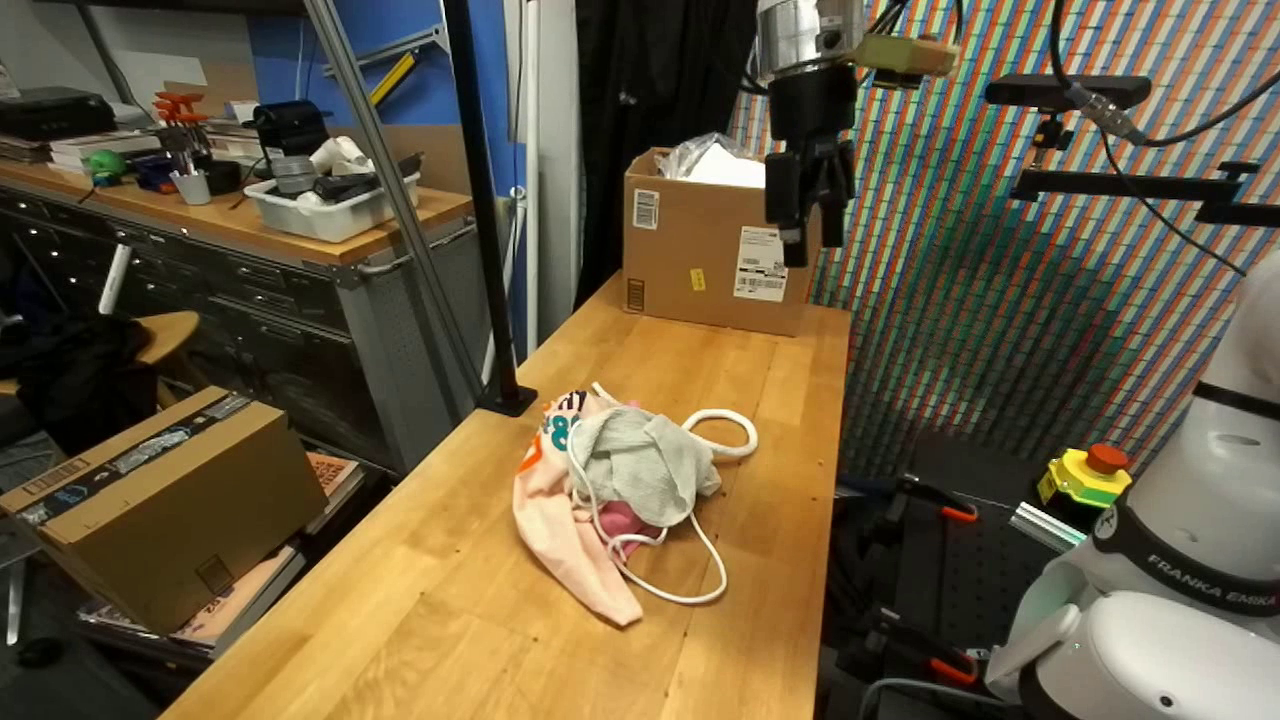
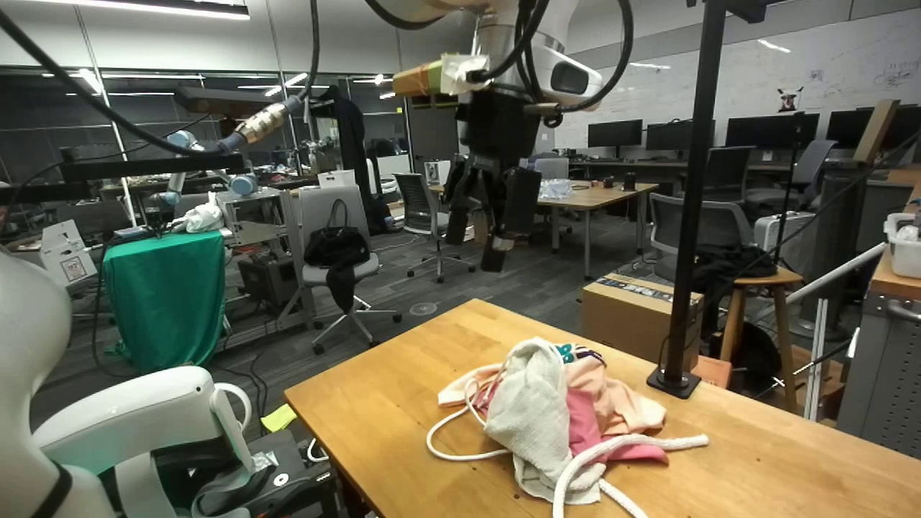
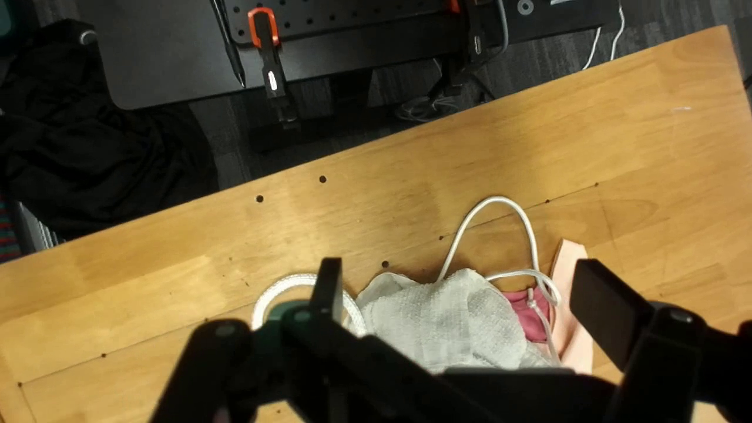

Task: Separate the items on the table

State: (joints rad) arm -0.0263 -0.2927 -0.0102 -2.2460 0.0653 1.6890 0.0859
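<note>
A tangled heap lies on the wooden table (image 1: 450,620). A light grey cloth (image 1: 650,460) is on top. A peach cloth (image 1: 560,540) with coloured print and a pink cloth (image 2: 584,421) lie partly under it. A thick white rope (image 1: 745,430) curls out at one side, and a thin white cord (image 1: 715,590) loops out at another; their hidden parts run under the grey cloth. My gripper (image 1: 815,235) hangs high above the table, apart from the heap. In the wrist view the gripper (image 3: 467,298) is open and empty, with the grey cloth (image 3: 435,323) far below between its fingers.
A cardboard box (image 1: 695,240) with plastic wrap stands at the table's far end in an exterior view. A black post (image 1: 508,395) is fixed at the table edge near the heap, also seen in an exterior view (image 2: 675,381). A clamp (image 3: 270,64) sits beyond the table edge.
</note>
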